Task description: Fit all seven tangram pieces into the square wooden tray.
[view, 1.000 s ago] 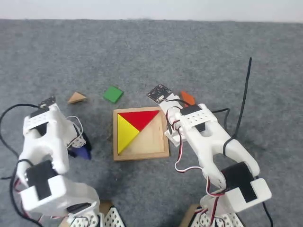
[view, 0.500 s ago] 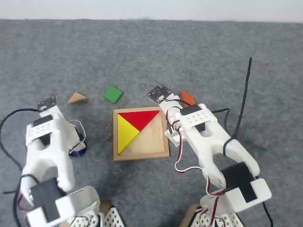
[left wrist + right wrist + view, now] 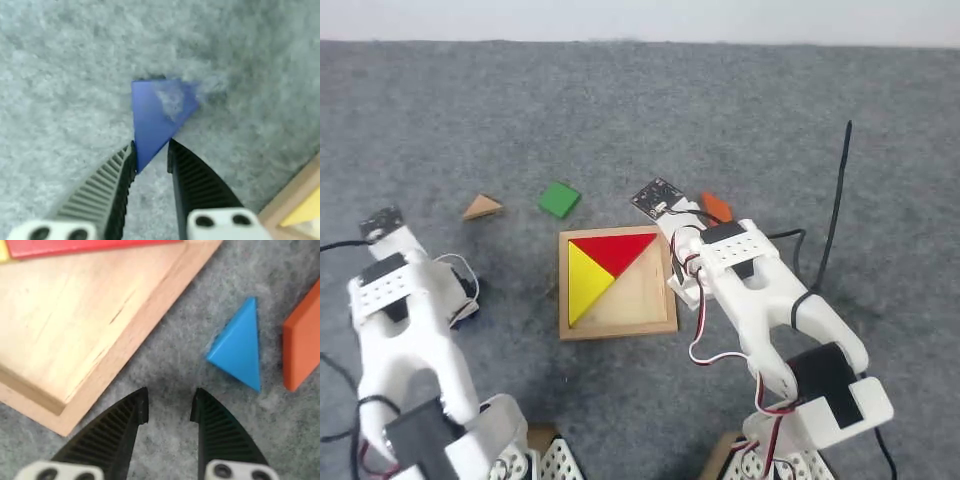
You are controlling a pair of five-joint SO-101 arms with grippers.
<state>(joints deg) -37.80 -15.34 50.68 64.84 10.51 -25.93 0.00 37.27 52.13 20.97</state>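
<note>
Left claw (image 3: 150, 150): clenched on the narrow corner of the blue triangle (image 3: 157, 112), one finger on each slanting edge.
Blue triangle: held just above the grey felt tabletop toward its left edge, well apart from the tray (image 3: 566, 325).
Right claw (image 3: 167, 402): released, jaws apart with nothing between them, above bare felt just beside a tray corner.
Tray: mid-tabletop. The red triangle (image 3: 615, 250) and yellow triangle (image 3: 585, 283) are seated and touch along one edge; the rest of the floor is bare wood.
Loose pieces: the light-blue triangle (image 3: 237, 352) lies between the tray and the orange piece (image 3: 302, 342). The green square (image 3: 559, 198) and tan triangle (image 3: 481, 207) lie toward the far edge.
Handling: the pieces look like thin painted wood, so probably light, stiff and not fragile. The smooth faces and edges may be slippery against the ribbed fingers.
Grip risk: a hold on a tapering corner will likely let the piece squirt out or pivot.
Where to hold: probably better farther in, where the triangle is wider. One finger on the long edge and one at the opposite corner could also work.
Felt: likely drags on a slid piece, so lifting seems safer than pushing.
</note>
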